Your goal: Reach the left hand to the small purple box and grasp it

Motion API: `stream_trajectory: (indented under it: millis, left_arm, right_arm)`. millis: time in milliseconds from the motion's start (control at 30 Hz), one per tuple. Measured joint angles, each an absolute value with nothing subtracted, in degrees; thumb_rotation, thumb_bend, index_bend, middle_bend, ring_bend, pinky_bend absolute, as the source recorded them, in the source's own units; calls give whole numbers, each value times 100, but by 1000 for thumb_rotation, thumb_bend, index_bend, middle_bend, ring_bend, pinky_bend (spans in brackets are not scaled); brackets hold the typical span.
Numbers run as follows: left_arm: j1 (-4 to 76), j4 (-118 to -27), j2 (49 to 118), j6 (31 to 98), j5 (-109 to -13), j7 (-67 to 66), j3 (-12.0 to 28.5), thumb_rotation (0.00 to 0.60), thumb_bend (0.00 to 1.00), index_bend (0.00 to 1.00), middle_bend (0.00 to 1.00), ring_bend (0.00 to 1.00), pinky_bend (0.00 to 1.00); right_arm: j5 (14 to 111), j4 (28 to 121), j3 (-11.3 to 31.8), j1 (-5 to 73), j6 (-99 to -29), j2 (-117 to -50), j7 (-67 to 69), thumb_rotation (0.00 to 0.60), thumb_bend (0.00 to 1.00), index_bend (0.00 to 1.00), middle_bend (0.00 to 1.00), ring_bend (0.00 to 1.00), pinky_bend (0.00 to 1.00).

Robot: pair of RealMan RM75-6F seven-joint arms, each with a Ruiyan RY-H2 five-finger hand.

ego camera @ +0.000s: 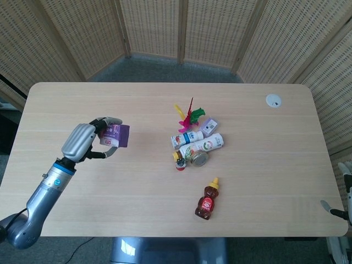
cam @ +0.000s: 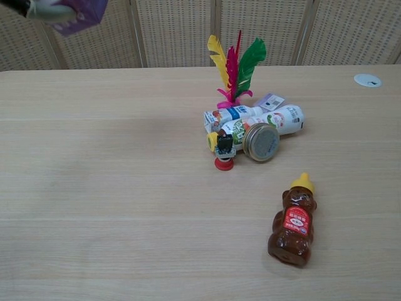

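Note:
My left hand [ego camera: 82, 142] is raised above the left part of the table [ego camera: 66, 104] and grips the small purple box [ego camera: 116, 135] between thumb and fingers. In the chest view only the box's lower edge [cam: 79, 12] and a bit of the hand [cam: 39, 9] show at the top left corner. Off the table's right edge, a few grey fingertips [ego camera: 328, 205] of my right hand poke into the head view; how the hand is posed is hidden.
Mid-table lies a cluster: a feather shuttlecock [ego camera: 188, 114], two lying bottles [ego camera: 201, 144], a metal-lidded jar [ego camera: 199, 158], a small card [ego camera: 209, 127] and a small red-based toy [ego camera: 179, 163]. A honey bear bottle [ego camera: 207, 200] lies nearer the front. A white disc [ego camera: 273, 100] sits far right.

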State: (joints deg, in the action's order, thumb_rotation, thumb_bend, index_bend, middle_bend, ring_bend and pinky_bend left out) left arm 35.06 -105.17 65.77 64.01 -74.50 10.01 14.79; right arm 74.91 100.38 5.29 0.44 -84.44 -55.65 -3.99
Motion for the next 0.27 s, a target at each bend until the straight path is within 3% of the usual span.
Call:
stream_trajectory:
  millis: [267]
  left_arm:
    - [3449,-10480,6803,6945,-7800,1145,1672,600,408,593,622,731,522]
  right_arm:
    - [7528,10023,509,-52,-8543,-5553,-323,600,164,0,0,0,0]
